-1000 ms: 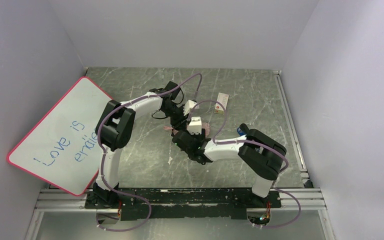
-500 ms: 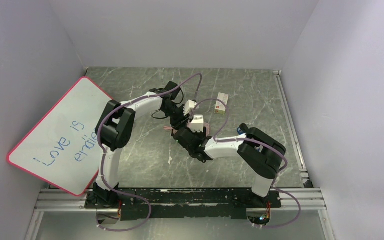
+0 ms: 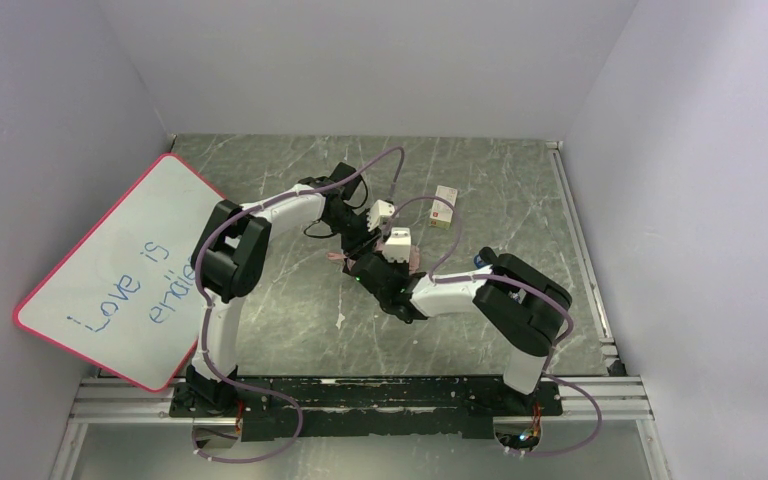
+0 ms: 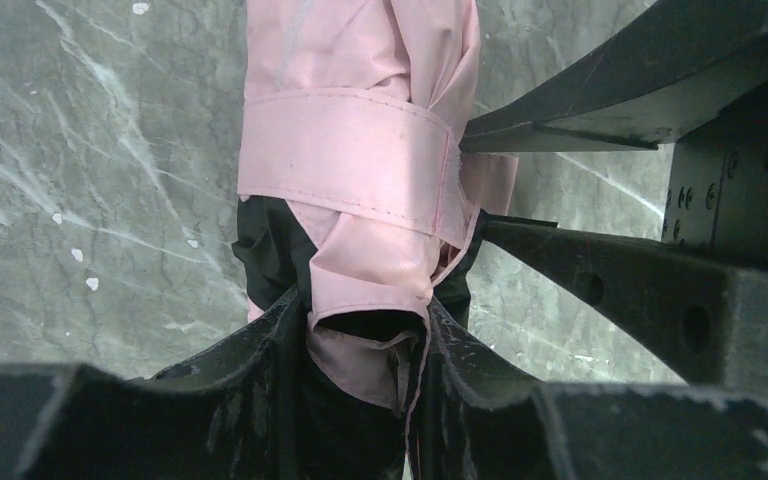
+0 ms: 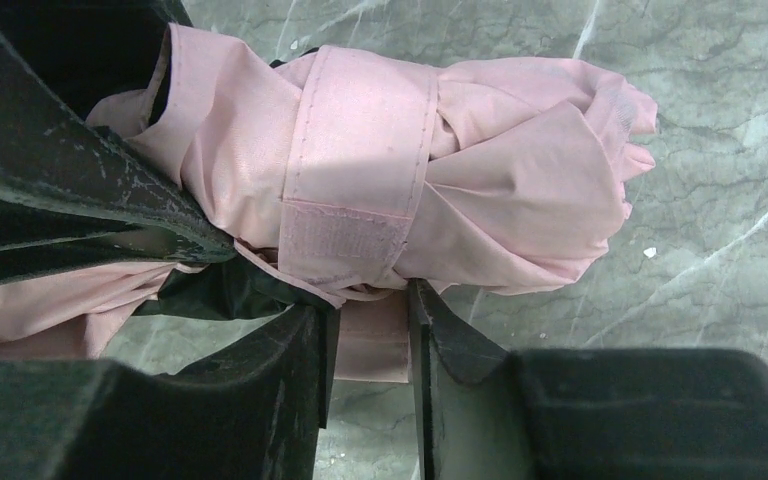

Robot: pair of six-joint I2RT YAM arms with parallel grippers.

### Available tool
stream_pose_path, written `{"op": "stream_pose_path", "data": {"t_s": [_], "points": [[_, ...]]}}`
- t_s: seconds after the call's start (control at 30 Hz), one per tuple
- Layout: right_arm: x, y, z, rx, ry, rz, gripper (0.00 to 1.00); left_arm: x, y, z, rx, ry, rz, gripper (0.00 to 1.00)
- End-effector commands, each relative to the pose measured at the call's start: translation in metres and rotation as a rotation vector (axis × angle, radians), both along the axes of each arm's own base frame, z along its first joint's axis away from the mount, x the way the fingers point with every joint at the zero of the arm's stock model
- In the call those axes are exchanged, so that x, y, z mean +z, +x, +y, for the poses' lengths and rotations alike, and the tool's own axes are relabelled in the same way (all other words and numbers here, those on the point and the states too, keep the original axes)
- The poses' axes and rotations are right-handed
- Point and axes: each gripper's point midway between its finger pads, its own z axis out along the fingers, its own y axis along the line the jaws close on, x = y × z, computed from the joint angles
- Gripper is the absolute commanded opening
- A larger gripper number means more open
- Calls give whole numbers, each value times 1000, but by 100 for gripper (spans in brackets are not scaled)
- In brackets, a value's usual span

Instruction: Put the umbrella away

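**A:** Starting from the left gripper (image 4: 365, 335): what do its fingers do?

**B:** They are closed on one end of the umbrella (image 4: 355, 60); pink and black fabric is squeezed between the two pads.

**A:** And the right gripper (image 5: 370, 335)?

**B:** It is still closing, on something thinner: the loose tail of the strap (image 5: 360, 150), which hangs down between its fingers; the rest of the strap goes around the folded bundle and its fastening patch lies flat on the band.

**A:** So the umbrella is folded?

**B:** Yes; the fabric is gathered into a roll, pale pink outside, with some black showing near the left fingers.

**A:** Where is it?

**B:** Near the middle of the grey marbled table (image 3: 290, 300), between the two wrists, which almost touch each other; from above it is mostly hidden under them. If it rests on the surface, I cannot tell.

**A:** What else is around?

**B:** A pink-framed whiteboard (image 3: 110, 260) with blue writing leans at the left wall; a small box (image 3: 444, 208) lies behind the arms, well apart from the umbrella.
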Motion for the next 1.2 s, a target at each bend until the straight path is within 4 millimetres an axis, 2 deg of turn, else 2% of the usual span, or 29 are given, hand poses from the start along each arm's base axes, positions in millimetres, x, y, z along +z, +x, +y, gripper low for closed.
{"op": "stream_pose_path", "data": {"t_s": [0.0,0.17,0.4,0.53,0.63,0.9,1.17], "points": [[-57,-36,-40,20,-144,198,31,-116,-54,72,-9,434,137,23],[-63,-43,-42,36,-151,225,23,-116,-55,72,-10,435,137,23],[-58,-52,-44,63,-114,245,0,-117,-52,71,13,445,137,22],[-51,-62,-39,111,-64,258,0,-119,-49,71,47,460,135,19],[-50,-74,-39,138,-45,285,0,-121,-43,70,83,474,129,5],[-52,-106,-47,128,24,339,0,-119,-34,71,138,487,92,5],[-53,-125,-57,144,41,358,0,-121,-32,72,154,502,81,5]]}}
